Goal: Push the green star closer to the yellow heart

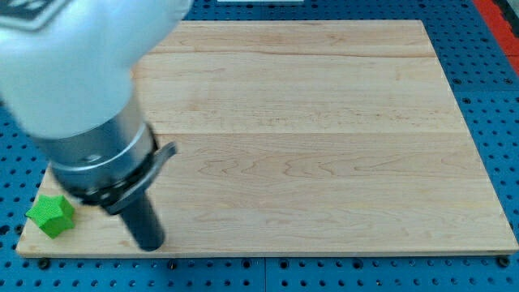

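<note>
Tip beside the green star, heart nowhere in sight

Rod's lower end, my tip (151, 243), rests on the wooden bench (324, 146) near its bottom-left corner. No gripper is fitted, so nothing opens or closes; the rod simply pushes.

Just to the view's left of my tip, apart from it, sits the green star (50, 215), close against the bench's left edge and bottom corner. It looks like a small, rigid, light block that should slide easily on smooth wood, though its points may make it spin if struck off-centre. Contact is best made squarely on the face opposite the intended direction.

Count: one green star, no other blocks visible. The yellow heart does not show; the arm's body may hide it.
</note>
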